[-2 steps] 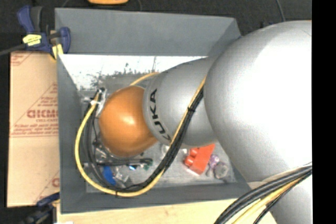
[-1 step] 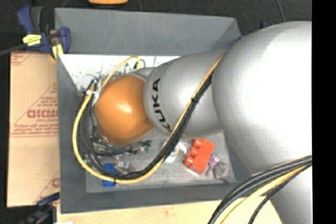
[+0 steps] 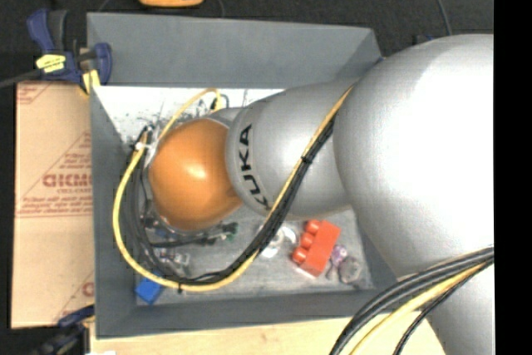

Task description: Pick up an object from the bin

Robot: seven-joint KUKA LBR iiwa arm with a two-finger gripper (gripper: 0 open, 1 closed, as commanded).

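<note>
under the orange wrist cover, the gripper's state could not be told. the red studded brick, lower right in the bin, looked light, rigid, slick; best pinched across its flat sides.

The grey bin holds a red toy brick and a small blue piece.

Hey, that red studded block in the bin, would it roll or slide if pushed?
The red block looks like rigid plastic, so probably stiff and light. Its boxy sides suggest sliding, not rolling. The studs may make a grip uneven.
</note>
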